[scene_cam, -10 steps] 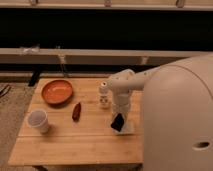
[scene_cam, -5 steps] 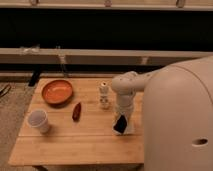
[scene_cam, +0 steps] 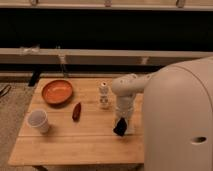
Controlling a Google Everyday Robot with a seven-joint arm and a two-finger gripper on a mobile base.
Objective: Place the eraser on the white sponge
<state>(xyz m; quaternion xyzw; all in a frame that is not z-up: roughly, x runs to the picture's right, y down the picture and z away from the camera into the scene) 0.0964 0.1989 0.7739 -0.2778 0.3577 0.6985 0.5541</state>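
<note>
The gripper (scene_cam: 121,125) has swung slightly to the right over the right side of the wooden surface (scene_cam: 75,142), jaws closed on the eraser (scene_cam: 120,128), now tilted just above the wood. White sponge partly in sight, just behind the gripper; release waits on reaching it

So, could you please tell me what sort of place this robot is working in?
Probably a lab or test room set up for tabletop trials. A small wooden table holds staged props: an orange bowl and a white cup. The hand, shut on the eraser, is near the table's right edge.
</note>
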